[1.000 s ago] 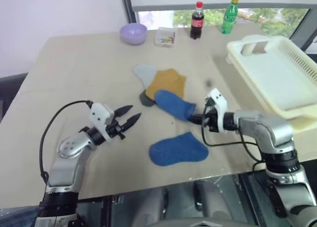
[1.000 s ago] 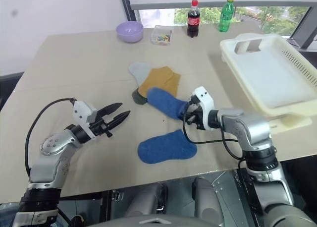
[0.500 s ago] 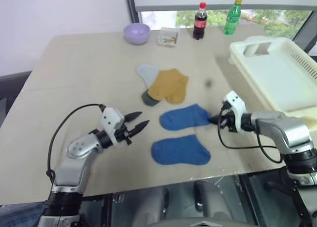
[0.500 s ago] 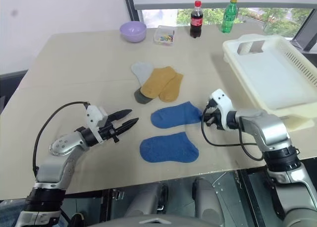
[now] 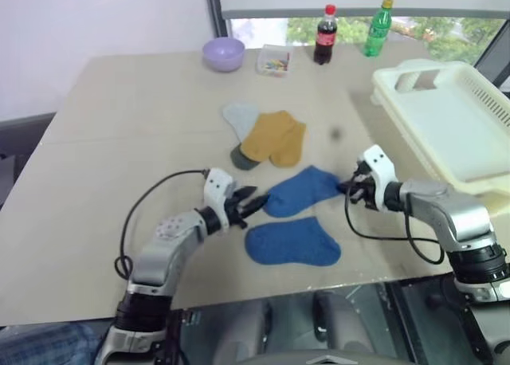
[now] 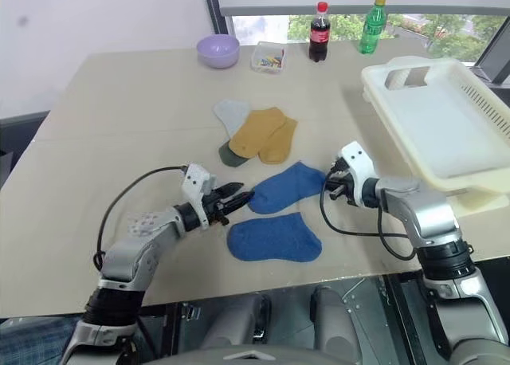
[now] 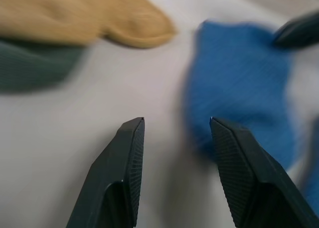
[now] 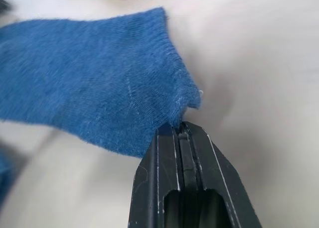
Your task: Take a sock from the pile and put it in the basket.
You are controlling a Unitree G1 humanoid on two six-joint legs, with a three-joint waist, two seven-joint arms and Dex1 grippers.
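At the left of the head view, the left gripper (image 5: 249, 203) lies low over the beige table (image 5: 119, 134), its two black fingers (image 7: 127, 153) apart with nothing between them, tips just beside the toe end of the royal-blue sock (image 5: 301, 190). Above it, toward the upper middle of the frame, the pile (image 5: 267, 136) holds a pale grey sock (image 5: 237, 115), two mustard-yellow socks (image 5: 275, 137) and a dark grey one (image 5: 242, 157) peeking from under them. The royal-blue sock lies stretched near the centre, apart from the pile, with a second blue sock (image 5: 292, 242) flat just below it. Right of centre, the right gripper (image 5: 352, 190) has its fingers pressed together on the sock's cuff edge, as the right wrist view shows plainly. At the upper right stands the cream-white slotted basket (image 5: 486, 96), well apart from the sock.

The step in hand appears to be bringing the left gripper to the toe end of the pinched sock. The next move likely calls for closing the left gripper on the toe end while the right gripper keeps hold of the cuff.
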